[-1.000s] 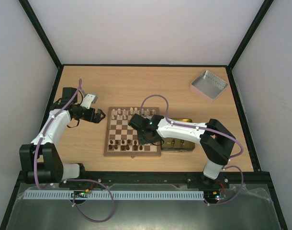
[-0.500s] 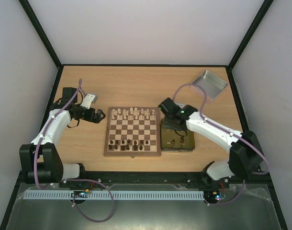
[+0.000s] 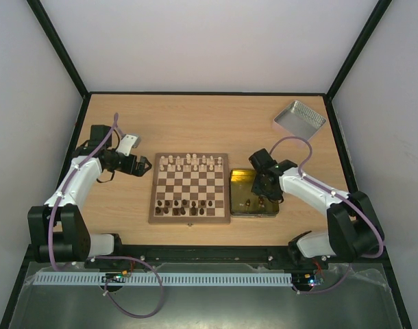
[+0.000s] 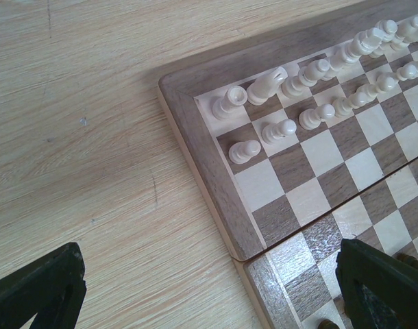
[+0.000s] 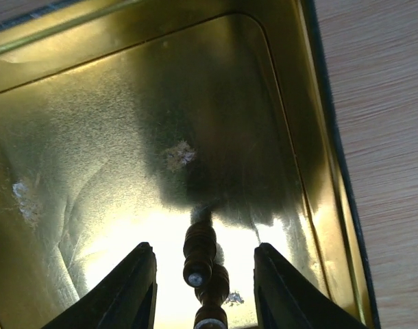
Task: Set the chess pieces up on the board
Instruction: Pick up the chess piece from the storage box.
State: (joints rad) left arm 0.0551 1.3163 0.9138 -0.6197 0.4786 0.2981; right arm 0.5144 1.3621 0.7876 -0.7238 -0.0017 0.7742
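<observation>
**A:** Wood-grain counter (image 3: pixel 216 123), top view. The board (image 3: pixel 190 186) lies mid-counter. Cream pieces (image 3: pixel 188 162) line its far rows and dark pieces (image 3: pixel 185 205) its near rows. The near rows look incomplete, but the pieces are too small to count. The yellow tin (image 3: pixel 240 185) sits just beside the board's right edge, so the reach is short. The silver lid (image 3: pixel 299 120) is well apart, in the far right corner.

**B:** Arms?

**A:** The left arm (image 3: pixel 82 175) is parked left of the board, clear of the work. The right arm (image 3: pixel 308 188) bends over the tin. Judgement: it is fetching another piece.

**B:** Left wrist view?

**A:** The left fingers (image 4: pixel 38 291) are spread wide and empty, over bare counter by the board's cream corner. The cream pieces stand upright.

**B:** Right wrist view?

**A:** The right fingers (image 5: pixel 133 288) are partly parted and straddle a dark piece (image 5: pixel 199 250) lying on the tin's floor. There is a gap on each side and nothing is held. A second dark one lies right against it. The straddle crosses the piece's narrow width, presumably for a clean pinch. Risk: nipping both.
</observation>
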